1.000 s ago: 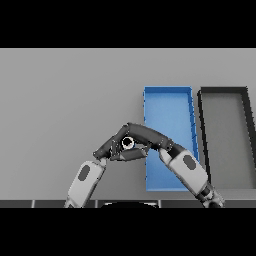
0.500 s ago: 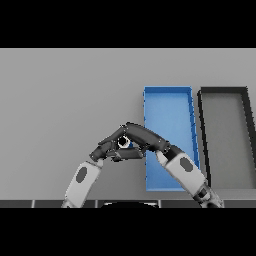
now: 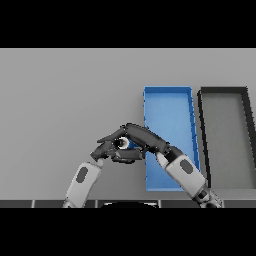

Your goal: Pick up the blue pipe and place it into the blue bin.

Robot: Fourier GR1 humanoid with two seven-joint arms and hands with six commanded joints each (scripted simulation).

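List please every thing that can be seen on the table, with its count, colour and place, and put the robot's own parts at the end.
grey flat table: one, grey, under everything.
blue rectangular open bin: one, blue, right of centre.
dark grey rectangular open bin: one, dark grey, right of the blue bin, apart from it.
blue short pipe: one, blue with a pale end, between both hands, just left of the blue bin's left wall.
left hand: one, dark, fingers curled at the pipe.
right hand: one, dark, fingers curled over the pipe.

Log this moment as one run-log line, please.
blue pipe: between both hands, left of blue bin | left robot hand: on pipe | right robot hand: on pipe
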